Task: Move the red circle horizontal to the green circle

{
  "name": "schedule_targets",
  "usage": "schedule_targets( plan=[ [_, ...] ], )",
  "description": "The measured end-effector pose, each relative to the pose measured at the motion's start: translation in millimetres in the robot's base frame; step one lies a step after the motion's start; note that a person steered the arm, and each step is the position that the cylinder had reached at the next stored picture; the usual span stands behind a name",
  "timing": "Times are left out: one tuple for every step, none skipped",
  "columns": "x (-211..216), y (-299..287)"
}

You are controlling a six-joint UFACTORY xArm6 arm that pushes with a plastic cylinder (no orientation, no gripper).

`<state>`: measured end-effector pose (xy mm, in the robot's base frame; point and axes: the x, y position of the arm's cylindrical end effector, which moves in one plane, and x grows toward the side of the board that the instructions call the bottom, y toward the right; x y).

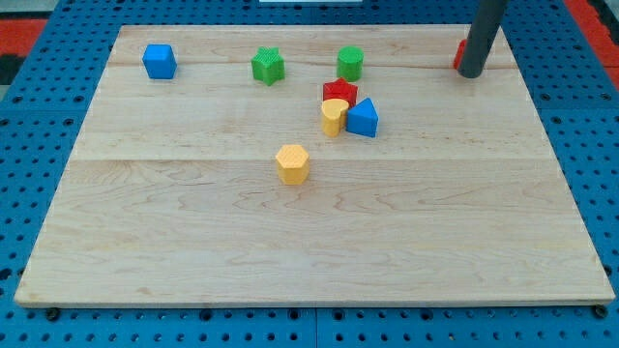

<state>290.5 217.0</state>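
Eight blocks sit on the wooden board (309, 251), all in its upper half. Two are green: a green star (267, 66) near the top edge, left of centre, and a green circle (350, 63) just to its right. Two are blue: a blue cube (159, 61) close to the top-left corner and a blue triangle (363, 118) in the middle cluster. Two are yellow: a yellow hexagon (292, 163) alone near the board's centre, and a yellow block (334, 117) of rounded shape touching the blue triangle's left side. A red star (339, 92) sits just above those two, directly below the green circle.

An eighth piece, the red circle (459, 55), shows only as a sliver by the top-right corner, mostly hidden behind the dark rod. My tip (472, 73) rests against it on its right side, well apart from the cluster. The rod has no jaws, so there is nothing to open or close. Nothing stands between the red circle and the green circle along the top edge.
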Motion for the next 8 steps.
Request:
schedule_targets(
  plan=[
    [35.0,16.3],
    [7.7,63.0],
    [-33.8,104.8],
    [-59.0,64.5],
    [-49.1,21.3],
    [-34.2,22.8],
    [-34.2,17.7],
    [-34.2,21.1]
  ],
)
